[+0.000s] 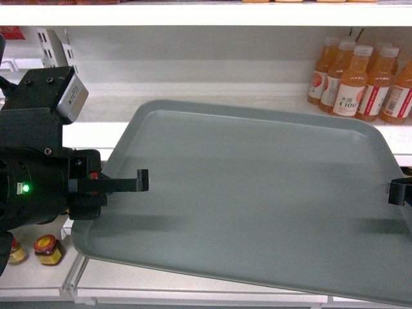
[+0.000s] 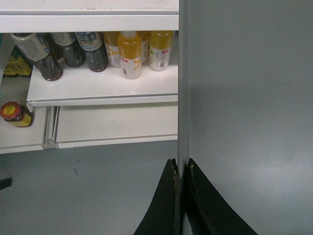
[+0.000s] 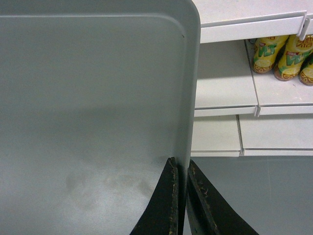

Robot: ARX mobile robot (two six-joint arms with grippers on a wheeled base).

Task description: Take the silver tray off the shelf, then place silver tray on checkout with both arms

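Note:
The silver tray [image 1: 257,193] is a big matte grey-green rectangle held tilted in front of the shelf [image 1: 193,90], with its far edge still over the white board. My left gripper [image 1: 141,181] is shut on the tray's left rim. The left wrist view shows that rim [image 2: 183,98] pinched between the two black fingers of the left gripper [image 2: 181,164]. My right gripper [image 1: 398,192] is shut on the right rim at the frame edge. In the right wrist view the right gripper [image 3: 180,164] clamps the tray [image 3: 88,98] near a rounded corner. The checkout is out of view.
Orange drink bottles [image 1: 360,80] stand at the shelf's back right, close to the tray's far corner. An upper shelf board [image 1: 193,13] runs overhead. Jars [image 1: 46,250] sit on a lower shelf at left. Lower shelves hold bottles [image 2: 129,54] and yellow cans [image 3: 281,54] above the grey floor [image 2: 88,191].

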